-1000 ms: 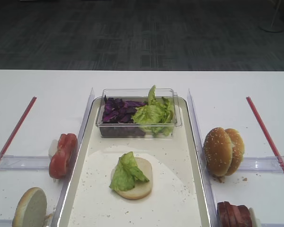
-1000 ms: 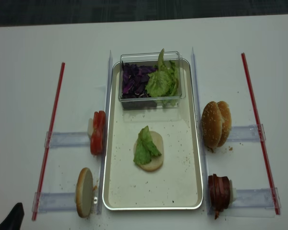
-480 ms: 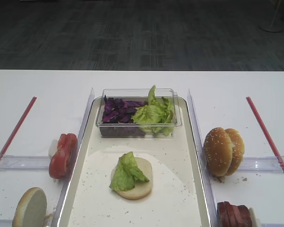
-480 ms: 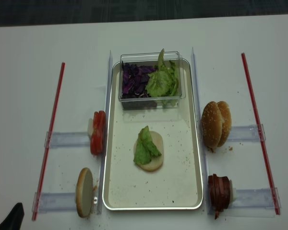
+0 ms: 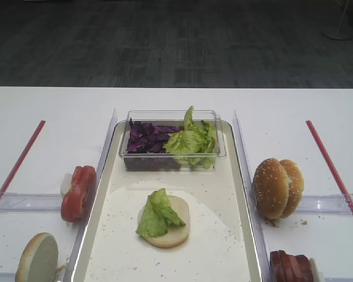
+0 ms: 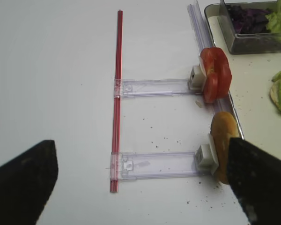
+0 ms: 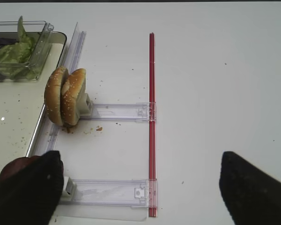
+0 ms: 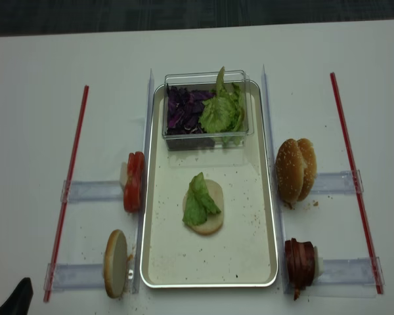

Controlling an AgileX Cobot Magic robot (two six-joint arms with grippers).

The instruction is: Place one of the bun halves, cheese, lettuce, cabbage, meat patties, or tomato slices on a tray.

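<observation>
Right end effector (image 7: 136, 187): fingers spread wide, nothing held, hovering over the desk (image 7: 215, 84). Ahead and to its left, sesame bun halves (image 7: 65, 96) stand on edge; meat patties (image 7: 14, 169) sit just beside its left finger.

Left end effector (image 6: 140, 187): fingers wide apart, empty. Ahead to its right, tomato slices (image 6: 214, 74); nearer, a bun half (image 6: 223, 143) on edge.

Beyond both, the tray (image 8: 249, 262) carries a bun bottom (image 8: 212, 209) topped with a lettuce leaf (image 8: 197, 197).

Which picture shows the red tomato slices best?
The left wrist view: the tomato slices appear large, upright on their clear holder. Both high views show them smaller, beside the tray; the right wrist view misses them.
</observation>
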